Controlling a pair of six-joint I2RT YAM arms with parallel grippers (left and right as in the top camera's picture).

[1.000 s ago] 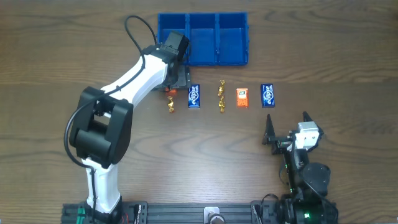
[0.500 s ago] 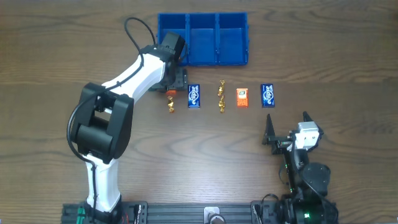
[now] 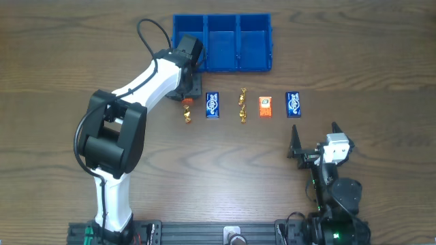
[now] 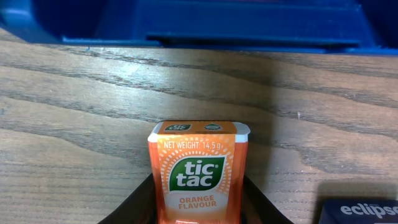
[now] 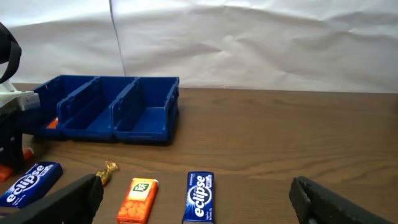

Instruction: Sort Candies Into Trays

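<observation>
Wood-grain table (image 3: 381, 68): left gripper (image 4: 198, 210) clasps green-logoed orange candy box (image 4: 198, 163)

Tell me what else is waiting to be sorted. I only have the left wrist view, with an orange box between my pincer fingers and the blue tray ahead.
Observer: Besides the orange box in your left pincer, a row holds a near blue pack, a far blue pack, a second orange box and three gold candies.
Operator: How is the tray split?
Observer: The blue tray has three compartments side by side. I see nothing in the middle and right ones.
Operator: Is the other arm in my way?
Observer: No. The right pincer is open and sits near its own base, apart from the row.
</observation>
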